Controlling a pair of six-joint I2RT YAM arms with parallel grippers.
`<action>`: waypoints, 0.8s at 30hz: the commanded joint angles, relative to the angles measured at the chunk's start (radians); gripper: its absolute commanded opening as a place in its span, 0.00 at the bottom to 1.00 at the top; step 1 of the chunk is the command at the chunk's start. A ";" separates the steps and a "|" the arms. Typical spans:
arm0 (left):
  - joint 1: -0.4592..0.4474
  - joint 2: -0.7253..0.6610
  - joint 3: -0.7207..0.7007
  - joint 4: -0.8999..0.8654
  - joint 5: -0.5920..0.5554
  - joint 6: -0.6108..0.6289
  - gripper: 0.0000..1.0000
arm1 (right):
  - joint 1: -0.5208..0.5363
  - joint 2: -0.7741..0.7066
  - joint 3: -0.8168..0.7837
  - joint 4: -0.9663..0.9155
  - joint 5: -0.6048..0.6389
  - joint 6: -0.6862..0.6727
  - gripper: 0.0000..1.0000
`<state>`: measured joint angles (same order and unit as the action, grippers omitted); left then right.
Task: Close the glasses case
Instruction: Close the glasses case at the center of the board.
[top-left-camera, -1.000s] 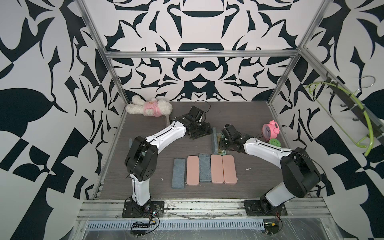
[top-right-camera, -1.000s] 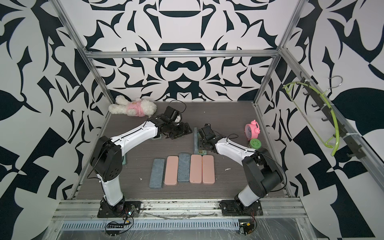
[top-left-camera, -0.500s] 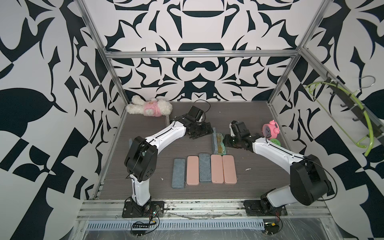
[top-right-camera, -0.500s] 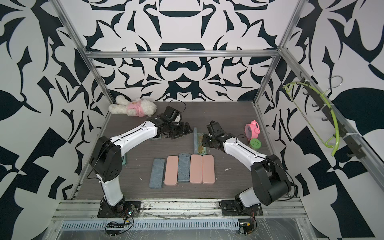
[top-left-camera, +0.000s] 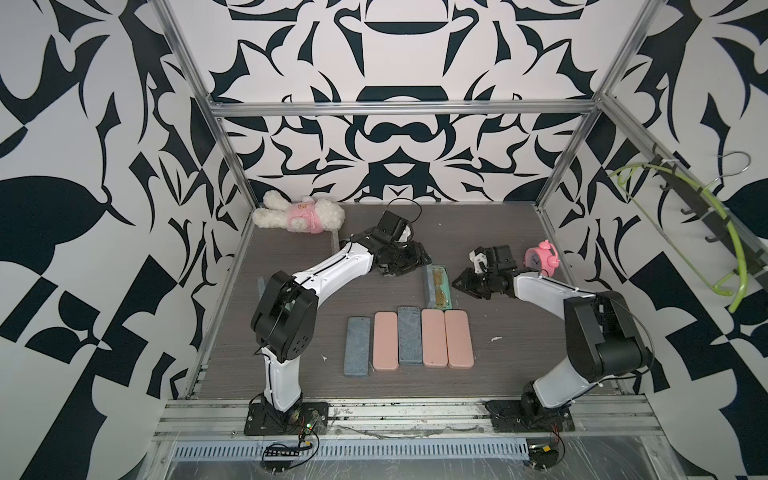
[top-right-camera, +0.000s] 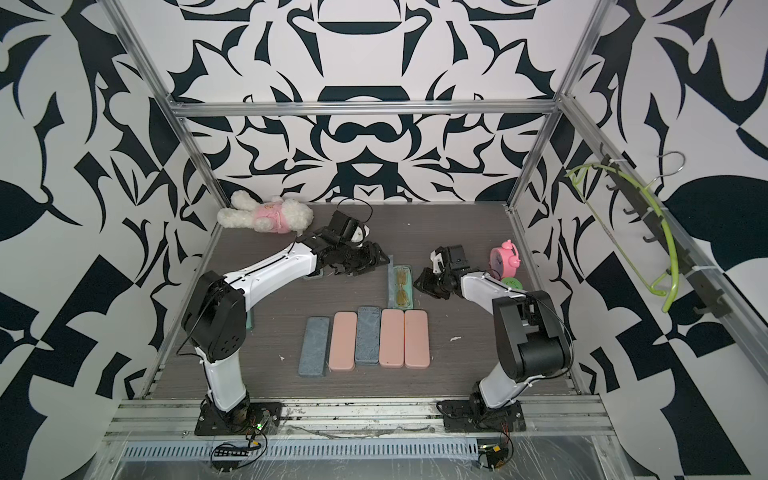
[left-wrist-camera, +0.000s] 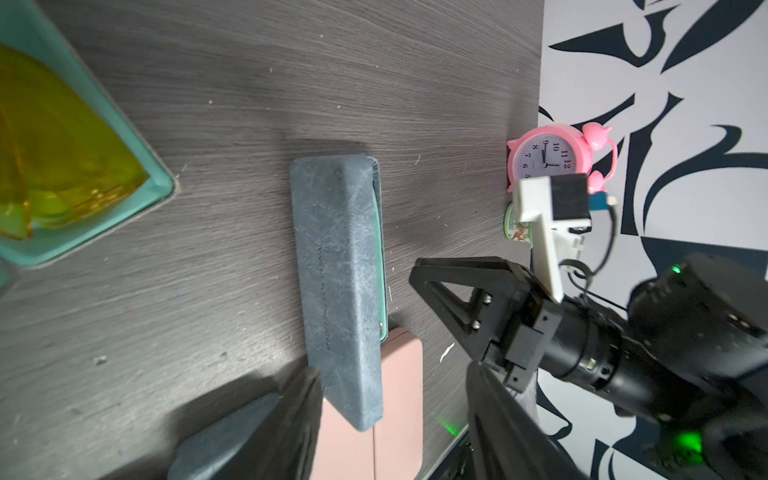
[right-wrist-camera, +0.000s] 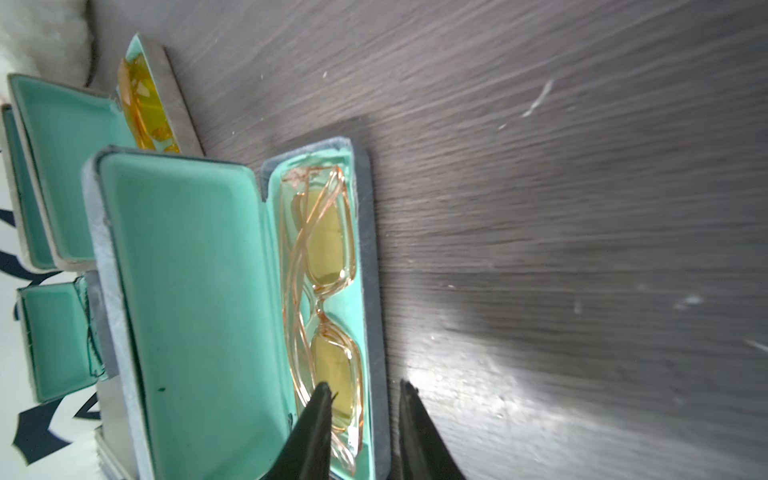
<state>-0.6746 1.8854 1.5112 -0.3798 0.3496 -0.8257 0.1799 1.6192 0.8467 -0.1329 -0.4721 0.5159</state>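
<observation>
The glasses case (top-left-camera: 437, 286) lies open on the tabletop (top-left-camera: 498, 365), lid raised and yellow glasses (right-wrist-camera: 328, 266) inside, between the left gripper (top-left-camera: 417, 262), jaws wide apart, and the right gripper (top-left-camera: 460, 286), jaws narrowly parted, both holding nothing.

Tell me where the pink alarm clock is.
In both top views the pink alarm clock stands by the right wall, next to a small green tin.
</observation>
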 joint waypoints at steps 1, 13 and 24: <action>-0.003 0.029 -0.025 0.022 0.031 -0.005 0.55 | 0.001 0.017 -0.002 0.081 -0.074 -0.007 0.27; -0.013 0.050 -0.039 0.034 0.040 -0.010 0.48 | 0.001 0.069 -0.034 0.136 -0.066 0.008 0.20; -0.035 0.090 -0.014 0.020 0.034 -0.014 0.42 | 0.001 0.062 -0.046 0.133 -0.063 -0.005 0.16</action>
<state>-0.7021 1.9480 1.4807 -0.3485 0.3763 -0.8421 0.1802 1.6989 0.8074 -0.0170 -0.5278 0.5209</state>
